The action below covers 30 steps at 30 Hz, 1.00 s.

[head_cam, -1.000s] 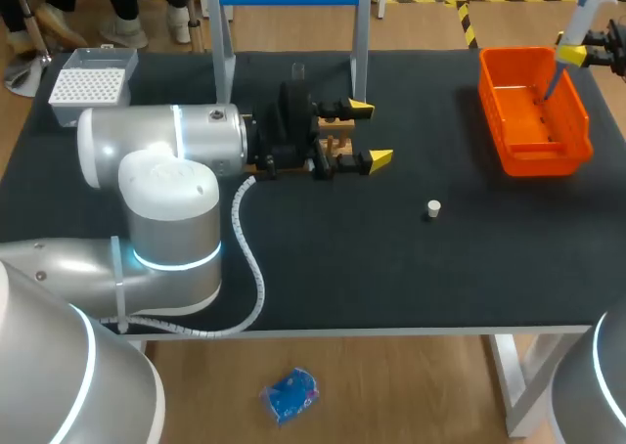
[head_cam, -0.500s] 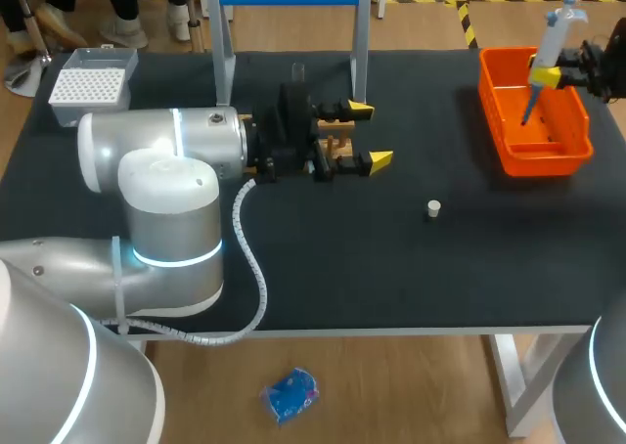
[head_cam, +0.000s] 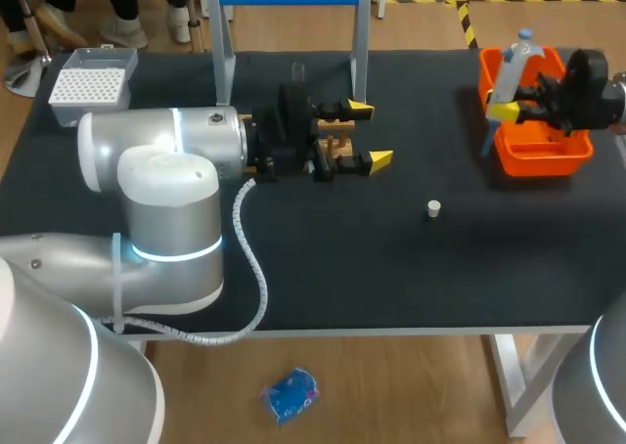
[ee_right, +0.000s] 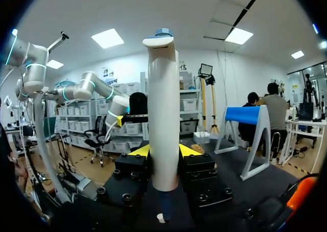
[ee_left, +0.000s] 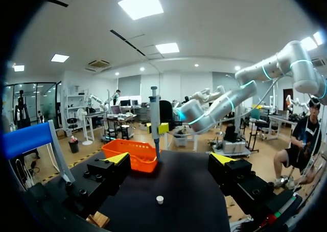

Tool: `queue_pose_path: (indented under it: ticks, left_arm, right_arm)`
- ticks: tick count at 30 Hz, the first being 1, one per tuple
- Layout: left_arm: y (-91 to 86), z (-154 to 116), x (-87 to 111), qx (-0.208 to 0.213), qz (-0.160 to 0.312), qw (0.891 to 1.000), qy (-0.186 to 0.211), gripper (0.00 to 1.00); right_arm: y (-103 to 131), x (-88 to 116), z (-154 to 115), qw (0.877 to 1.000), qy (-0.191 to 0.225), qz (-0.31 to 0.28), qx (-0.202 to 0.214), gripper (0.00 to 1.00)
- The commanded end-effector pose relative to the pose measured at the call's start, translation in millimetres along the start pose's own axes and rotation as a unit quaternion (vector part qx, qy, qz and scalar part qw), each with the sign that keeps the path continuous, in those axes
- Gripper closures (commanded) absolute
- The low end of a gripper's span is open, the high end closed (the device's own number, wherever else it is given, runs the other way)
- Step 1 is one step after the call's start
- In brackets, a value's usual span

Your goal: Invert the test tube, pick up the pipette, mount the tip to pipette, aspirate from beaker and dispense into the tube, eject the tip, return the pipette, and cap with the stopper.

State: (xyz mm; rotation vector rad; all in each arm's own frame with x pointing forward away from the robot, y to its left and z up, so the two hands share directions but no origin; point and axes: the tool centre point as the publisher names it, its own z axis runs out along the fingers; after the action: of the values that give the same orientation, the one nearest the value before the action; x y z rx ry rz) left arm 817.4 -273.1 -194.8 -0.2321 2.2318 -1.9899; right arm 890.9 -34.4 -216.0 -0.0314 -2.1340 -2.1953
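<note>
Note right gripper [head_cam: 503, 98] clamped on pipette [head_cam: 513, 65], both fingers tight against its barrel, at orange bin's [head_cam: 544, 156] left wall, lower end slanting just outside that wall. Note left gripper [head_cam: 370, 132] spread wide, holding nothing, well left of bin. Spot white stopper [head_cam: 433, 207] on table [head_cam: 391, 258], left of bin, nearer front edge.

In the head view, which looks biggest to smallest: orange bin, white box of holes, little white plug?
1. orange bin
2. white box
3. white plug, by far the smallest
</note>
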Motion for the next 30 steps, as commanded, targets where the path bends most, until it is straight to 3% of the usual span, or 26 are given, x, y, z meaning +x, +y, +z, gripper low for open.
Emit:
queue_pose_path:
  ticks: [1,18,30]
  left_arm:
    - [0.1,0,0.6,0.000,0.000,1.000,-0.001,0.00]
    - [0.1,0,0.6,0.000,0.000,1.000,-0.001,0.00]
    - [0.1,0,0.6,0.000,0.000,1.000,-0.001,0.00]
  right_arm:
    - [-5,11,8,1.000,-0.006,0.008,-0.003,1.00]
    - [-38,32,68,0.999,-0.040,0.002,0.005,1.00]
    - [-32,63,103,0.999,0.018,-0.028,0.003,1.00]
